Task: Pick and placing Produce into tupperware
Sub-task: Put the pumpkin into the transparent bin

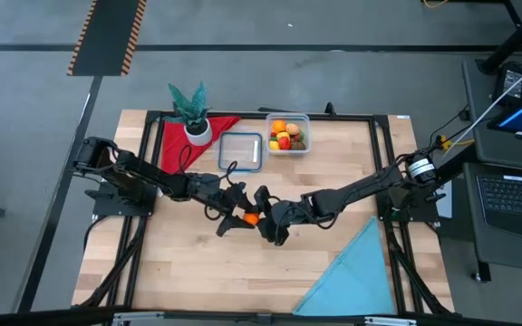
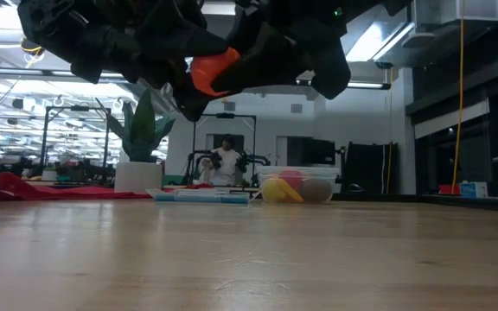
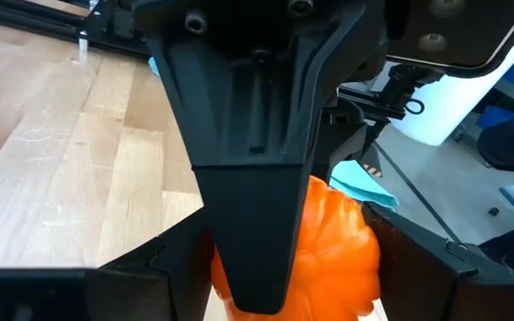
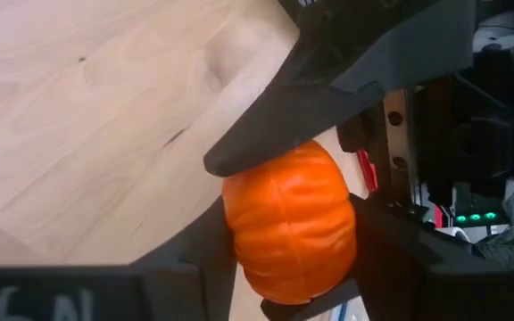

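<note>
An orange toy pumpkin (image 1: pixel 251 217) hangs in the air over the middle of the table, also in the low view (image 2: pixel 214 73). My left gripper (image 1: pixel 239 215) reaches it from the left and my right gripper (image 1: pixel 266 223) from the right; both are shut on it. The tupperware (image 1: pixel 287 133) stands on its base at the table's far edge with several produce pieces inside, also in the low view (image 2: pixel 296 187). My left gripper pinches the pumpkin's ribbed sides (image 3: pixel 355 241) between its two fingers, coming nearly level from the table's left. The pumpkin is lifted clear of the table. My right gripper has the pumpkin's sides (image 4: pixel 239 223) between its two fingers (image 4: pixel 199 259), slanting down from the table's right. One finger of the left gripper (image 4: pixel 328 89) lies over the pumpkin's top in that view.
A clear lid with a blue rim (image 1: pixel 241 151) lies left of the tub. A potted plant (image 1: pixel 191 110) stands on a red cloth (image 1: pixel 175 143) at the far left. A light blue cloth (image 1: pixel 352 272) lies at the near right corner. Bare wood spreads below the grippers.
</note>
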Tool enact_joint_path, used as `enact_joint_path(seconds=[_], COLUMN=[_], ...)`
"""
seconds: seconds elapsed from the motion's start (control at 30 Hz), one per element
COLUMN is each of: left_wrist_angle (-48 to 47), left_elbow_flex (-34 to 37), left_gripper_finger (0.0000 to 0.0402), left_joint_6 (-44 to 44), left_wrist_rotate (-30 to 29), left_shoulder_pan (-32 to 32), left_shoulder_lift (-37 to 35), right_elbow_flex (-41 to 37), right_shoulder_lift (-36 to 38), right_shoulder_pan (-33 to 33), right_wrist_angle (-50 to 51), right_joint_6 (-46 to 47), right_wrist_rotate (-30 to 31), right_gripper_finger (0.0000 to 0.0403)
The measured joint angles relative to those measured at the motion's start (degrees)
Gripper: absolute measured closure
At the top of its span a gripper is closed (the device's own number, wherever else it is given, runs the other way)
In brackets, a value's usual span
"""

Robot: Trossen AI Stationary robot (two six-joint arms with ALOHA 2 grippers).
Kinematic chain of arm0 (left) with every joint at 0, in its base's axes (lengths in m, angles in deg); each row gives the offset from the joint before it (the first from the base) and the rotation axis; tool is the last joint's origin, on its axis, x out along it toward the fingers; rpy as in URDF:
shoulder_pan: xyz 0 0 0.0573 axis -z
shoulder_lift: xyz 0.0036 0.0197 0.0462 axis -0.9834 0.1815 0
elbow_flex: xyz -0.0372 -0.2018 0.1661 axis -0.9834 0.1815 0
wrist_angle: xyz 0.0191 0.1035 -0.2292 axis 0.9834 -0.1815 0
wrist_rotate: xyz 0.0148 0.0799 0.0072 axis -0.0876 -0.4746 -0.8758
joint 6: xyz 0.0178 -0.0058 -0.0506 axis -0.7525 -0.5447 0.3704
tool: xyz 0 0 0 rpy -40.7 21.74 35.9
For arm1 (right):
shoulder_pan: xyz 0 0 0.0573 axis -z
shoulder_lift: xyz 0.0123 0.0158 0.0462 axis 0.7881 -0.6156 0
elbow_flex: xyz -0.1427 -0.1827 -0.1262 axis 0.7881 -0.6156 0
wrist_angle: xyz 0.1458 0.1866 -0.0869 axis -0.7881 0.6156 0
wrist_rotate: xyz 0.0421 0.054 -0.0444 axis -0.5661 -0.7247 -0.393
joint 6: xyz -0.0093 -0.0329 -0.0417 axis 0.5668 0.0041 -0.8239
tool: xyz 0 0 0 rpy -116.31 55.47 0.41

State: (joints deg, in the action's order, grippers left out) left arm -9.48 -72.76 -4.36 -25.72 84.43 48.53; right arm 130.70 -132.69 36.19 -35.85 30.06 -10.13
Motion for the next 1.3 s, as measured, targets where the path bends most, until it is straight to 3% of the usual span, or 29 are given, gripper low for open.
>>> enact_joint_path(seconds=[0.2, 0.4, 0.7, 0.9, 1.03, 1.2, 1.3], left_wrist_angle=[0.1, 0.55, 0.51, -5.27, -13.55, -14.44, -14.29], left_elbow_flex=[0.01, 0.0, 0.0, 0.0, 0.35, 3.51, 6.49], left_gripper_finger=[0.0155, 0.0133, 0.0139, 0.0139, 0.0139, 0.0139, 0.0139], left_joint_6=[-0.49, -3.19, -5.3, -7.23, -8.26, -11.91, -12.59], left_wrist_rotate=[-0.64, -2.25, -1.92, -2.13, -7.23, -14.77, -19.77], left_shoulder_pan=[0.0, -0.11, -0.09, -0.12, 0.88, 4.14, 5.94], left_shoulder_lift=[0.0, 0.0, -0.08, -4.88, -11.37, -20.16, -24.54], right_elbow_flex=[-0.02, -0.04, 0.03, 0.24, -1.39, -7.42, -12.18], right_shoulder_lift=[0.02, 0.02, 0.02, 2.14, 5.72, 11.71, 15.57], right_shoulder_pan=[0.0, 0.02, 0.0, -0.16, -0.11, -0.11, -0.12], right_wrist_angle=[0.17, 0.1, -0.19, 1.73, 2.39, 1.66, -4.22], right_joint_6=[0.88, 8.82, 13.27, 15.98, 19.02, 24.24, 25.76], right_wrist_rotate=[0.6, 3.49, 5.02, 6.77, 8.67, 9.09, 8.99], right_gripper_finger=[0.0227, 0.023, 0.023, 0.0231, 0.0231, 0.0231, 0.0231])
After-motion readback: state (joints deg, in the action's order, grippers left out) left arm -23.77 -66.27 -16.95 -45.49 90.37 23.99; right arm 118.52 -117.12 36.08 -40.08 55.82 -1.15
